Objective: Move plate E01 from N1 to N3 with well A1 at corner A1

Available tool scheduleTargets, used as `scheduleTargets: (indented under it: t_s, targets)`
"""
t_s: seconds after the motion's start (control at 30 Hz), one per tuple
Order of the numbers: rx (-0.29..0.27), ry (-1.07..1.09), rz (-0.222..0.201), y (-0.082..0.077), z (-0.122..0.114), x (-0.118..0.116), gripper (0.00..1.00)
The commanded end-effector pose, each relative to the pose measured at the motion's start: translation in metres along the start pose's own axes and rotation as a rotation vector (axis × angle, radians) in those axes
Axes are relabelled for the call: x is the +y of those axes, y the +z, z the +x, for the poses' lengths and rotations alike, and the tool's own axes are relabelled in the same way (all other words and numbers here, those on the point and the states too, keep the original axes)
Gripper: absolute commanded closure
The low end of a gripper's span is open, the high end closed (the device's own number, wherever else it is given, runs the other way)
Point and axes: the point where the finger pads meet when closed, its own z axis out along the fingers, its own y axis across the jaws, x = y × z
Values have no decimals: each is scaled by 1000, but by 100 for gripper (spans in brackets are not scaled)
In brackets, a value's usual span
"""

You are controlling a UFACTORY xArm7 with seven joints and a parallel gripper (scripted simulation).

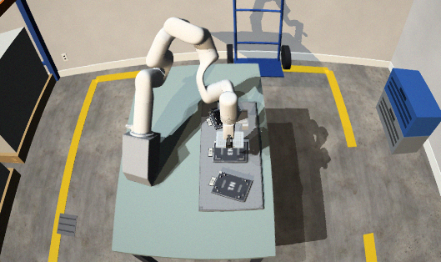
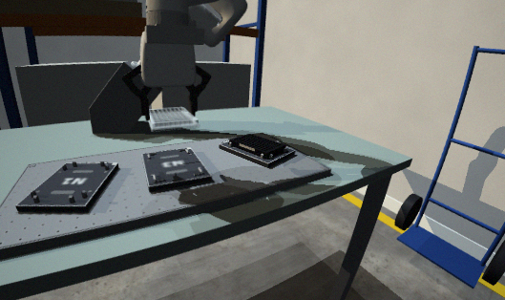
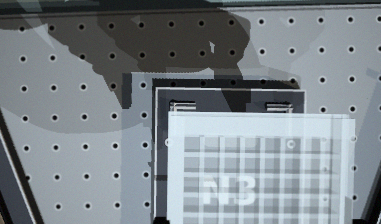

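My gripper is shut on the clear plate E01 and holds it level in the air above the deck. In the overhead view the plate hangs over the far part of nest N3. In the wrist view the plate covers most of nest N3, and the N3 lettering shows through it. Nest N1 stands bare at the near end. The black plate E07 sits on nest N2 at the far end, partly hidden by my arm in the overhead view.
The three nests stand in a row on a grey perforated deck plate on the green table. Small name signs lie beside the nests. My arm's grey base box stands to the left. A blue hand truck stands off the table.
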Motion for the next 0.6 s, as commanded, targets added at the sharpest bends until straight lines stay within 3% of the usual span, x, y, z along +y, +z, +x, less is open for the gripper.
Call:
scheduleTargets:
  t_s: [0.0,0.57]
  targets:
    - [4,0,-2,4,1,1,100]
    - [4,0,-2,29,1,1,100]
